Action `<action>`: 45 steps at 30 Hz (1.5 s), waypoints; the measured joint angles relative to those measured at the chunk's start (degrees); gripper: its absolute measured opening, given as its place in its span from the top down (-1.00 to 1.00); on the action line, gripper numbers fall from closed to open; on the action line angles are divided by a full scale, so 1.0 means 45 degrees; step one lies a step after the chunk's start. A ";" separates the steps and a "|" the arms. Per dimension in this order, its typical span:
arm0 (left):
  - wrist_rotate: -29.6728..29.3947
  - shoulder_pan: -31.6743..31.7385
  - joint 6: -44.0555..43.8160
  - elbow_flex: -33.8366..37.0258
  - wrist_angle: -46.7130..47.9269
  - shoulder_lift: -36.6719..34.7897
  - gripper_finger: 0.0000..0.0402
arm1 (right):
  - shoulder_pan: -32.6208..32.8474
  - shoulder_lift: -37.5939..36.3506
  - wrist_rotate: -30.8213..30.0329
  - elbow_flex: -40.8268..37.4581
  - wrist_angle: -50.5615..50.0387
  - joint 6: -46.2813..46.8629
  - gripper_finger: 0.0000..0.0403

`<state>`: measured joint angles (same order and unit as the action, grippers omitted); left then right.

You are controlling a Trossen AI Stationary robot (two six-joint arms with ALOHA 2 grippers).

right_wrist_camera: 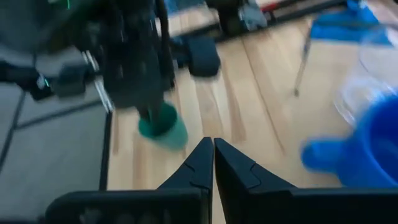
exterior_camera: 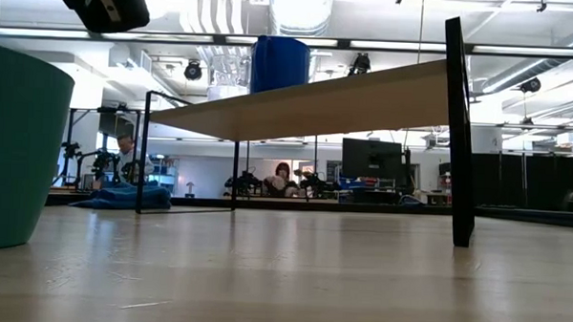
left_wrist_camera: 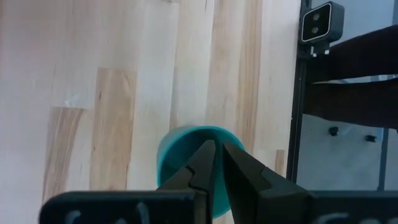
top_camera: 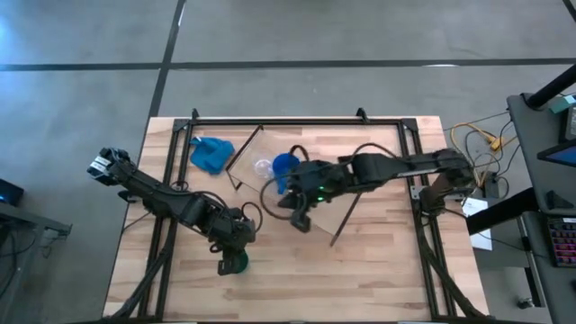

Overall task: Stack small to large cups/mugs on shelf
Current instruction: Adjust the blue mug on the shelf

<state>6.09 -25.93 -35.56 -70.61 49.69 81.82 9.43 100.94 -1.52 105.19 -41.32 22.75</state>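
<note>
The dark green cup (top_camera: 238, 264) stands on its base on the table near the front left; it fills the left of the low view (exterior_camera: 20, 142). My left gripper (left_wrist_camera: 217, 147) is shut, with its tips over the cup's mouth (left_wrist_camera: 193, 140). The blue mug (top_camera: 284, 166) and the clear glass cup (top_camera: 262, 167) stand side by side on the shelf plank (exterior_camera: 365, 102). My right gripper (right_wrist_camera: 213, 143) is shut and empty. It hangs over the shelf's near part (top_camera: 301, 222), between the mug and the green cup. My left gripper points down over the green cup's open top (left_wrist_camera: 186, 137) with its fingers closed together. I cannot tell whether the tips touch the cup. The cup stands upright on the table.
A blue cloth (top_camera: 211, 154) lies at the far left of the table, beside the shelf's dark rod frame (top_camera: 236, 162). The other rod frame (exterior_camera: 456, 138) stands on the shelf's right. A black frame (top_camera: 297, 121) runs around the tabletop. Bare wood lies to the front right.
</note>
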 joint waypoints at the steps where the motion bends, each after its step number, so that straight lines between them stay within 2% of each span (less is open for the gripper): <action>1: 0.0000 0.0000 -0.0002 0.0000 0.0000 0.0000 0.92 | -0.0064 0.0201 -0.0014 0.0000 0.0467 -0.0001 0.96; 6: 0.0004 0.0010 -0.0002 0.0000 0.0009 0.0000 0.92 | -0.0627 0.1054 -0.0952 0.0107 0.0853 -0.0045 0.96; 15: 0.0005 0.0010 0.0144 0.0000 0.0034 0.0000 0.92 | -0.1415 0.1884 -0.1012 0.0107 0.0780 0.0232 0.96; 32: 0.0010 0.0010 0.0440 0.0000 0.0034 0.0000 0.92 | -0.1381 0.1706 -0.1010 0.0112 -0.1497 0.0713 0.96; 45: 0.0015 0.0010 0.0437 0.0000 0.0012 0.0000 0.92 | -0.1326 0.0873 -0.1079 0.0112 -0.3827 0.0758 0.96</action>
<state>6.15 -25.89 -33.60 -70.61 49.74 81.82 3.46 104.87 -6.38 105.69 -58.54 26.16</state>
